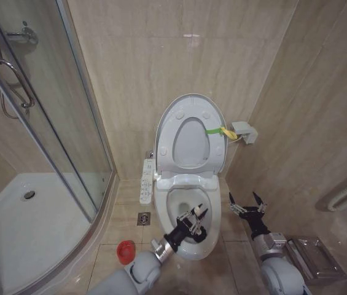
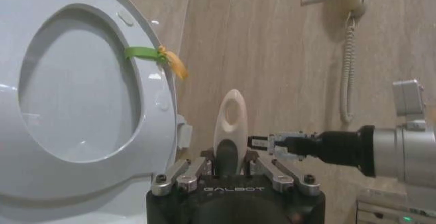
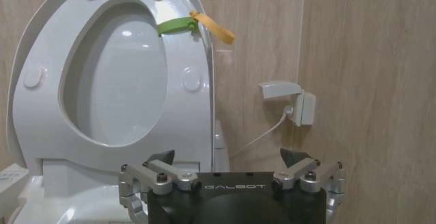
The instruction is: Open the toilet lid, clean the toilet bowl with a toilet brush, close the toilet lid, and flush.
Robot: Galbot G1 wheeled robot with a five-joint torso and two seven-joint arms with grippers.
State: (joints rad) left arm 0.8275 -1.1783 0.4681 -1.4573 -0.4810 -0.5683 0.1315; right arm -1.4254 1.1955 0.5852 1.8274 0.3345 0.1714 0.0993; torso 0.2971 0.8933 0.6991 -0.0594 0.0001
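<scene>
Toilet lid [image 1: 188, 106] raised, standing upright against the wall together with the ring seat; glossy white, yellow-green strap at its edge. Toilet bowl [image 1: 212, 212] white ceramic, open, narrow button panel along its side. Toilet brush [image 2: 229, 127]: pale handle with oval hole stands upright, clamped between the left gripper's [image 2: 232, 175] fingers, over the bowl; bristle head hidden.

The toilet lid [image 1: 190, 123] is glossy white, with a yellow-green strap [image 1: 220, 131] at its edge; the ring seat [image 1: 188, 142] against it is pale grey-white. The toilet bowl [image 1: 185, 190] is white, its side button panel [image 1: 147, 181] white with small dark marks. The toilet brush [image 2: 229, 124] handle is cream. The left gripper [image 1: 196, 219] and right gripper [image 1: 247, 206] are black and silver. A red cup [image 1: 125, 251] stands on beige floor tiles [image 1: 124, 215]; the walls [image 1: 136, 55] are beige, faintly veined
</scene>
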